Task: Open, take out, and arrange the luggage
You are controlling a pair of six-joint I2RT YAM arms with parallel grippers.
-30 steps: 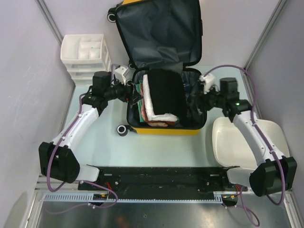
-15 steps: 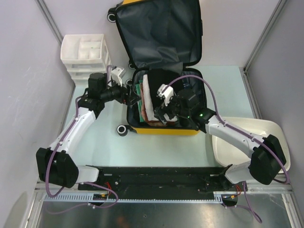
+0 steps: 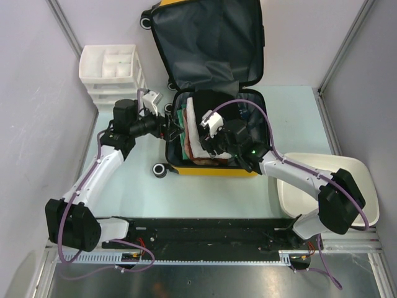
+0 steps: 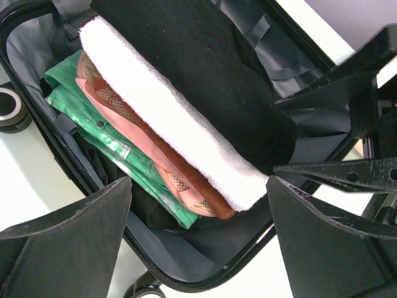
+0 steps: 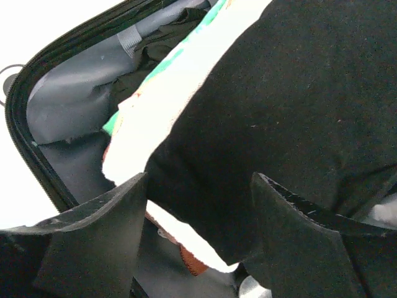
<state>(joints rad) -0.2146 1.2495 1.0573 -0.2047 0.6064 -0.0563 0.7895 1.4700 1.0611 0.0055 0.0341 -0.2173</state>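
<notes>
The luggage (image 3: 214, 171), a yellow hard-shell case, lies open with its grey-lined lid (image 3: 208, 43) propped up against the back wall. Its base holds a folded stack: a black garment (image 3: 218, 118) on top, then a white towel (image 3: 191, 121), orange-brown cloth (image 4: 139, 133) and green cloth (image 4: 93, 112). My left gripper (image 3: 175, 128) hovers open at the case's left rim, facing the side of the stack (image 4: 198, 183). My right gripper (image 3: 208, 144) is over the front of the stack, jaws open astride the black garment's near corner (image 5: 198, 177).
A white plastic drawer unit (image 3: 111, 74) stands at the back left. A white tub (image 3: 316, 180) sits at the right under the right arm. A black suitcase wheel (image 3: 160, 169) sticks out at the case's front left. A black rail (image 3: 205, 233) runs along the near edge.
The right arm swung from the case's right side across to the front of the stack, and its jaws narrowed a little. The left arm shifted only slightly.
</notes>
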